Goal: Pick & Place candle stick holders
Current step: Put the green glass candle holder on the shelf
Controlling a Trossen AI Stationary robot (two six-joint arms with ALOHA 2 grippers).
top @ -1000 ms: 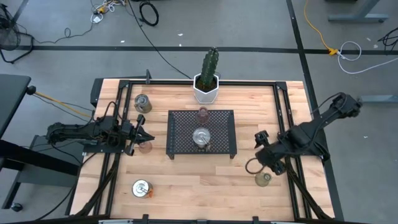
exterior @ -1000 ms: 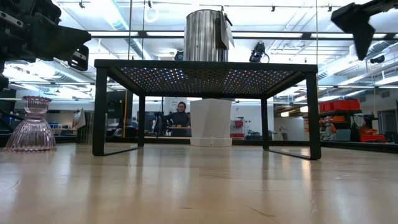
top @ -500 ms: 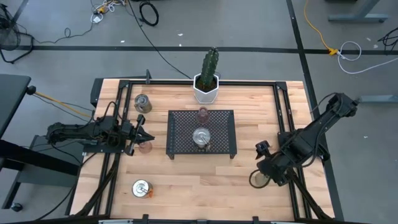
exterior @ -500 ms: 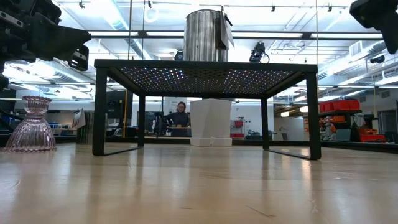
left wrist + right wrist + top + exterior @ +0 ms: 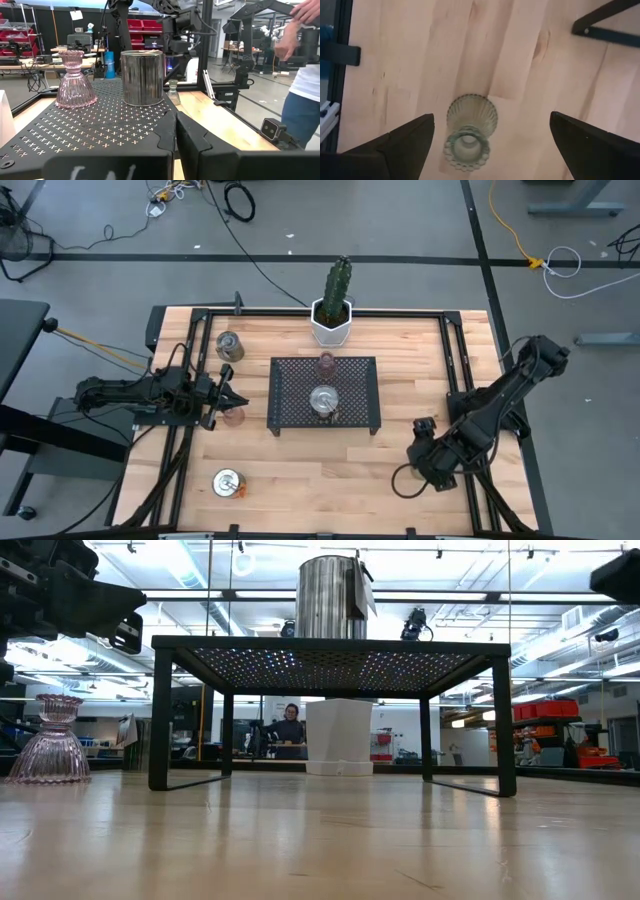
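On the tabletop (image 5: pixel 300 465) left to right: clenched left end effector (image 5: pixel 240 399) beside a pink holder (image 5: pixel 233 416); two holders sit on the mesh tray (image 5: pixel 355 415) — four remain; released right end effector (image 5: pixel 490 135) hovers over the greenish holder (image 5: pixel 469 131).

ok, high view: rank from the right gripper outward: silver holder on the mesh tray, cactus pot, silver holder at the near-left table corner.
From the right gripper, open at the table's near right:
1. Silver holder on the mesh tray, mid-table.
2. Cactus pot, far edge, centre.
3. Silver holder at the near-left corner.
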